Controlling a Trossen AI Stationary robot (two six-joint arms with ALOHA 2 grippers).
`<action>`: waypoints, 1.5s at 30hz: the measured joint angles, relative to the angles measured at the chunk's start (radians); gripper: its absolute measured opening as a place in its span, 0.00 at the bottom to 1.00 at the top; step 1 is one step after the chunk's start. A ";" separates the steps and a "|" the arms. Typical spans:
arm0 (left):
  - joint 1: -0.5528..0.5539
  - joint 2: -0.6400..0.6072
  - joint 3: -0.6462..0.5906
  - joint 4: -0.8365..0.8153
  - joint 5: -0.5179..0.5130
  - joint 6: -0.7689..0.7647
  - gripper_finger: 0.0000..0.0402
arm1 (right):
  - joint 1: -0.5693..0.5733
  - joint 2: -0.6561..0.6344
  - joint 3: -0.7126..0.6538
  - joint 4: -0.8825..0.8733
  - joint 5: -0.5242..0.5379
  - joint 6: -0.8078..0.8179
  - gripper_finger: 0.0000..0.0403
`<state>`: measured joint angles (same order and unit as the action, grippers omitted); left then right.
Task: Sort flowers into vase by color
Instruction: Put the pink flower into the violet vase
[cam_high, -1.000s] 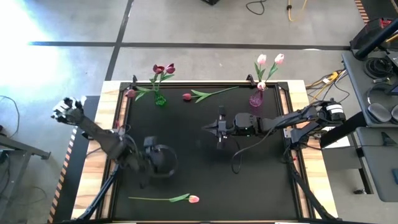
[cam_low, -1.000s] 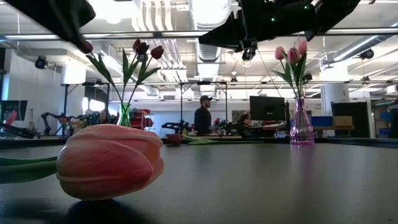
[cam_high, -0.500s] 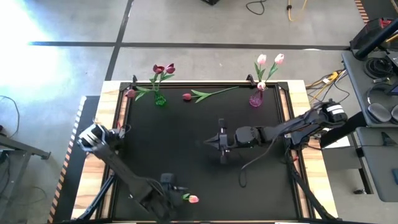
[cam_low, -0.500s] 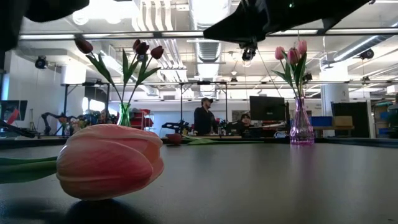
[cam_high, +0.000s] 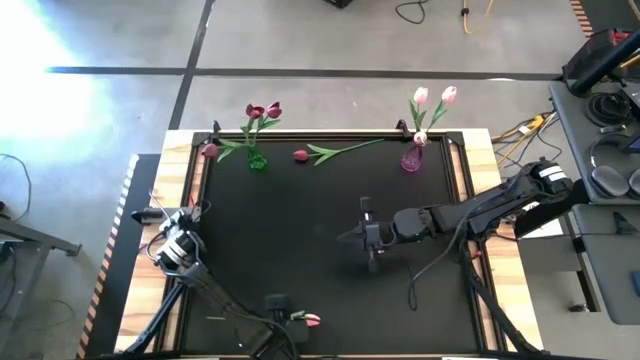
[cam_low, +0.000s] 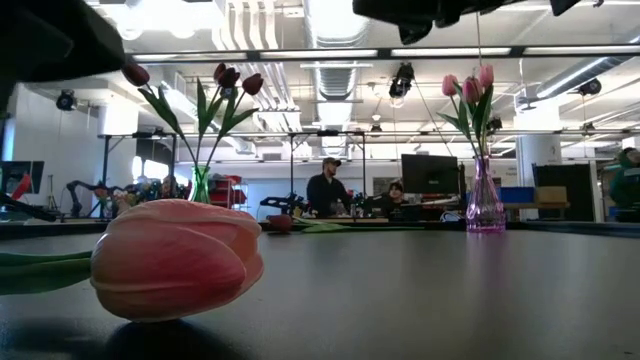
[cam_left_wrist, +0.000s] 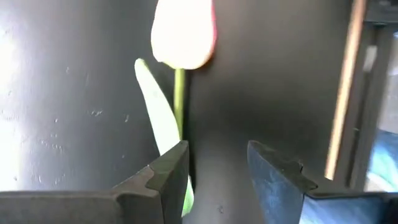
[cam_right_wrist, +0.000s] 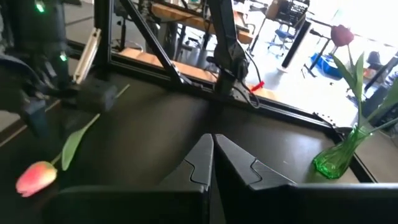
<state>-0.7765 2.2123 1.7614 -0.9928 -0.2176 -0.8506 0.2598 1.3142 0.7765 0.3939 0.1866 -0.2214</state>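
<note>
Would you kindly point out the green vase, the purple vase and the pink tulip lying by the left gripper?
green vase (cam_high: 258, 160), high view, its body.
purple vase (cam_high: 410, 159), high view, its base.
pink tulip (cam_high: 312, 320), high view, its head.

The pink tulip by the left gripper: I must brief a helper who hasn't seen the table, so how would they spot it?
Start at the black table and go to its near edge, opposite the two vases. The pink tulip lies flat there beside the left gripper. It is the only pale pink flower not in a vase; the other loose flower, at the far edge, is dark red.
</note>
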 joint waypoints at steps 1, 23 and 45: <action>0.000 0.002 -0.002 -0.003 0.000 -0.017 0.38 | 0.004 -0.007 0.000 -0.002 0.000 0.000 0.02; 0.035 -0.013 -0.108 0.012 0.009 -0.023 0.14 | 0.024 -0.012 -0.001 -0.055 -0.001 -0.025 0.02; 0.143 -0.536 -0.763 0.722 -0.303 0.048 0.00 | 0.023 -0.017 -0.208 0.133 -0.002 0.046 0.02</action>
<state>-0.6331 1.6759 0.9985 -0.2708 -0.5206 -0.8025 0.2832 1.2976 0.5682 0.5269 0.1851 -0.1759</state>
